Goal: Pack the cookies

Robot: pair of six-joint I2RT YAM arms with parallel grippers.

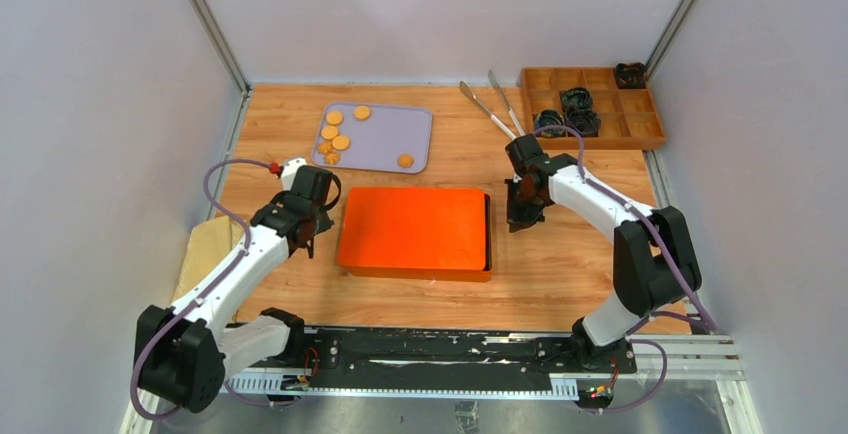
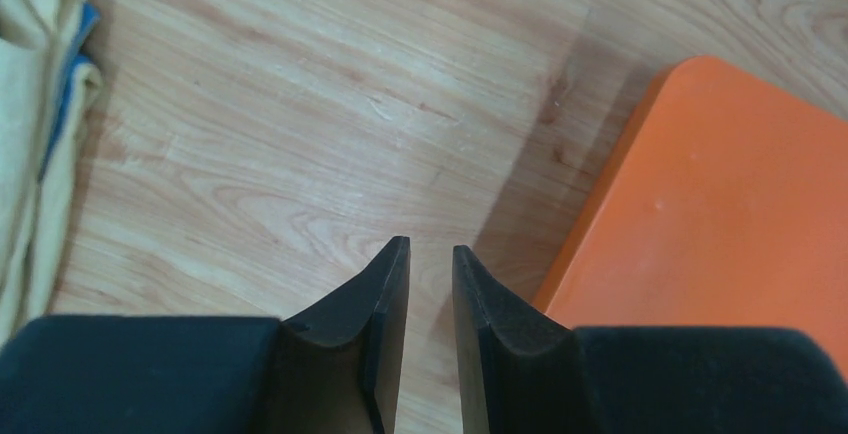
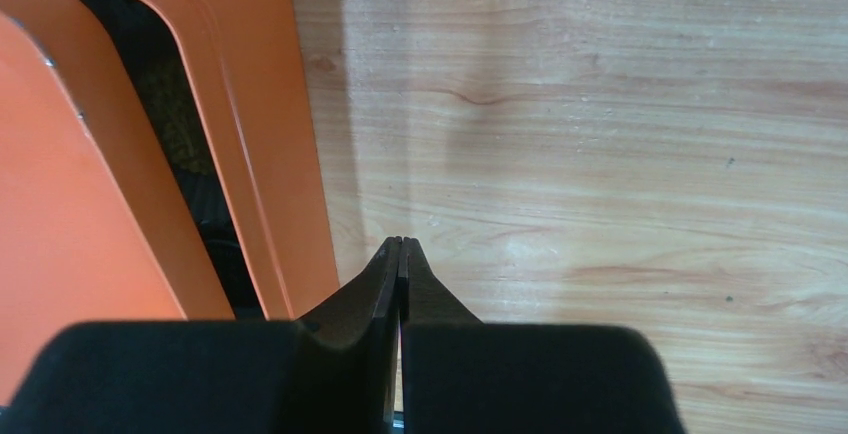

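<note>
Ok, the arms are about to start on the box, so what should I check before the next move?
1. Left gripper empty: ok, fingers slightly apart, nothing between them.
2. Right gripper ready to grasp: not ok, shut on nothing beside the box.
3. Lid off: not ok, it covers most of the box, with a dark gap at the right side.
4. Cookies reachable: ok, lying loose on the tray.
5. Tongs free: ok, nothing is touching them.
6. Room inside the box: cannot tell, the gap is dark.
</note>
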